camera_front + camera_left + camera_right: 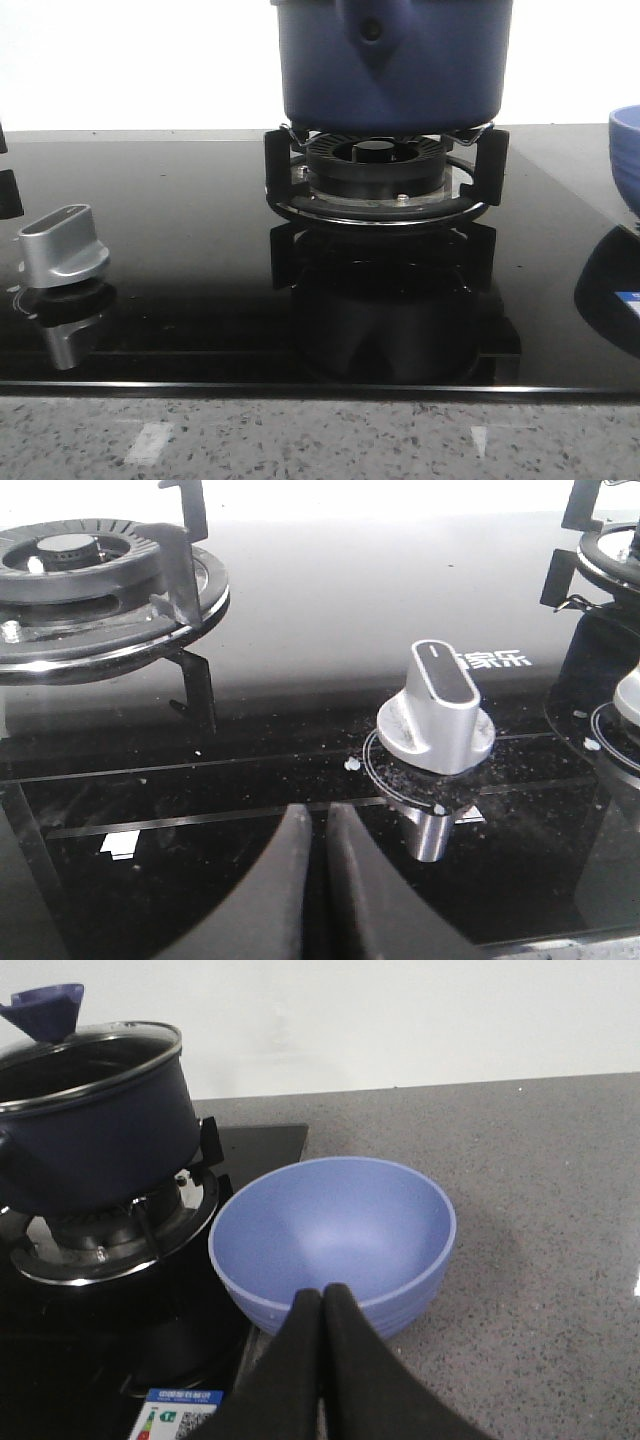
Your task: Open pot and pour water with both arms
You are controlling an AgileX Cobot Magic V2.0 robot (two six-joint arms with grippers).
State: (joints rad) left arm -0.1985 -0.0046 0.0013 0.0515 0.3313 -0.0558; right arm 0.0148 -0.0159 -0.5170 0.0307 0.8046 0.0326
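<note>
Your dark navy-blue round pot (392, 62) sits on the black burner grate (385, 175) at the 12 o'clock end of the glossy black glass cooktop (200, 250), its pointed handle bracket with the round hole facing you. In the right wrist view the pot (95, 1120) wears a glass lid with a steel rim (90, 1055).

At 3 o'clock from the pot you have the lighter blue plastic bowl (335, 1235), standing upright on the speckled grey stone counter (540, 1210), just beside the cooktop's edge. Your right gripper (322, 1305) hangs near the bowl's rim, its black fingers pressed together on nothing.

At 8 o'clock from the pot stands the silver control knob (62, 248). Your left gripper (318, 830) hovers near that knob (437, 710), fingers nearly touching, holding nothing. A second, bare burner (85, 580) lies beyond.
</note>
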